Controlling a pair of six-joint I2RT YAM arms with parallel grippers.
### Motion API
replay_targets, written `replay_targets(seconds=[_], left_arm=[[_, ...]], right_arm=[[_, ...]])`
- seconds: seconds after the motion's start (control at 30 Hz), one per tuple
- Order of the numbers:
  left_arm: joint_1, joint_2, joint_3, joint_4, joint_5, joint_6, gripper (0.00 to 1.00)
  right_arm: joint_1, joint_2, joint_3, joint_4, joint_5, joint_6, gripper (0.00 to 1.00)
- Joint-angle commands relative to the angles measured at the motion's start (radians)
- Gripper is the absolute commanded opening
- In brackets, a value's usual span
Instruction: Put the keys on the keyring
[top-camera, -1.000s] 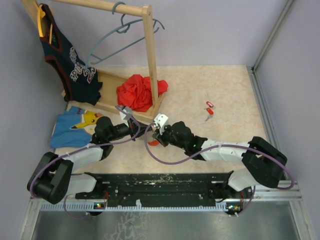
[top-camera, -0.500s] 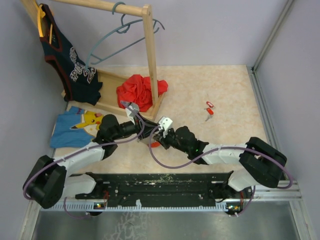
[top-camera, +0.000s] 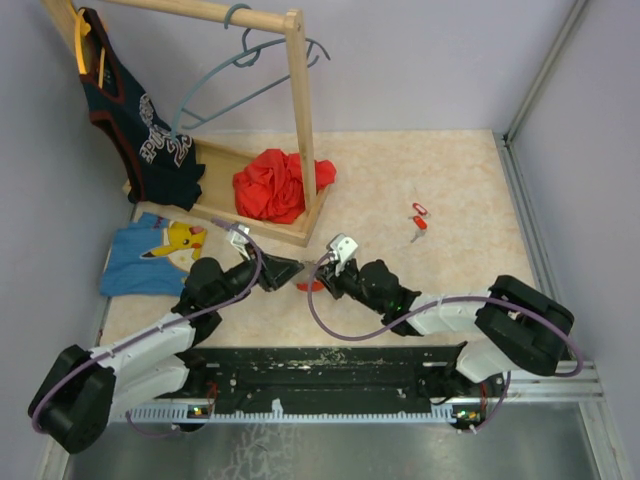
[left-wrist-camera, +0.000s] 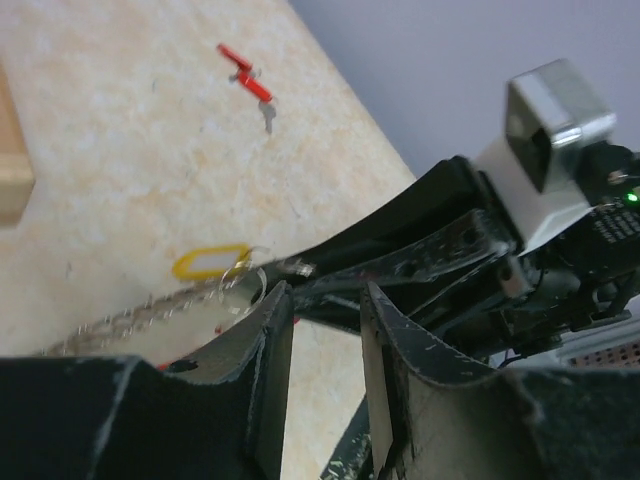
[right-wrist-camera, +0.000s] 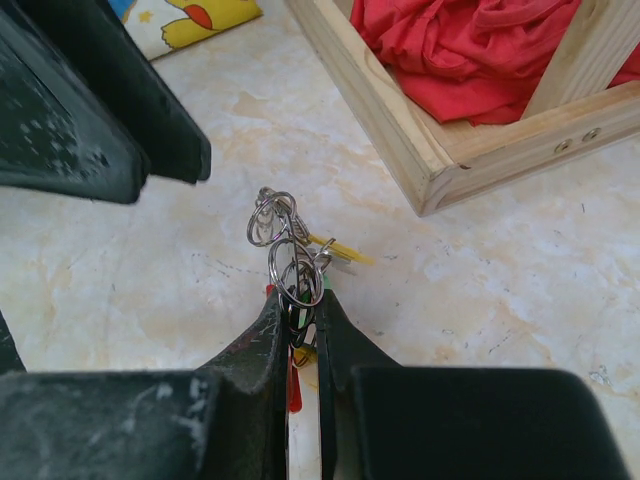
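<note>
My right gripper (right-wrist-camera: 300, 300) is shut on the keyring (right-wrist-camera: 296, 275), a cluster of thin metal rings held just above the floor. Yellow (right-wrist-camera: 340, 250), green and red (right-wrist-camera: 293, 385) key tags hang from it. In the top view this bunch (top-camera: 312, 285) sits between the two gripper tips. My left gripper (left-wrist-camera: 320, 300) is open and empty, its fingers (right-wrist-camera: 100, 120) just left of the rings. In the left wrist view the yellow tag (left-wrist-camera: 210, 262) and a ring lie beyond its left finger. Two red-tagged keys (top-camera: 419, 217) lie loose to the right, also seen in the left wrist view (left-wrist-camera: 248, 80).
A wooden clothes rack (top-camera: 300, 110) with a tray base holds a red cloth (top-camera: 272, 185), a dark jersey (top-camera: 140, 120) and a grey-blue hanger (top-camera: 240, 80). A blue cartoon shirt (top-camera: 150, 250) lies at the left. Walls close in on both sides.
My left arm has swung back toward the lower left while its gripper stays by the rings. My right gripper has shifted slightly right, still holding the bunch.
</note>
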Motion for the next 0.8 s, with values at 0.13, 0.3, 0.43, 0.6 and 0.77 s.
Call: replay_targets(seconds=[0.13, 0.3, 0.43, 0.6, 0.77], left_arm=[[0.002, 0.018, -0.116, 0.180, -0.130, -0.288, 0.38], [0.002, 0.106, -0.145, 0.326, -0.130, -0.389, 0.39], [0.002, 0.185, -0.162, 0.438, -0.127, -0.437, 0.39], [0.002, 0.268, -0.157, 0.547, -0.120, -0.473, 0.40], [0.002, 0.338, -0.157, 0.617, -0.128, -0.497, 0.40]], right_arm=[[0.011, -0.033, -0.010, 0.178, 0.012, 0.052, 0.00], [0.011, -0.030, -0.013, 0.194, 0.001, 0.061, 0.00], [0.011, -0.030, -0.016, 0.205, -0.004, 0.063, 0.00], [0.011, -0.028, -0.022, 0.217, -0.013, 0.068, 0.00], [0.010, -0.035, -0.025, 0.219, -0.019, 0.070, 0.00]])
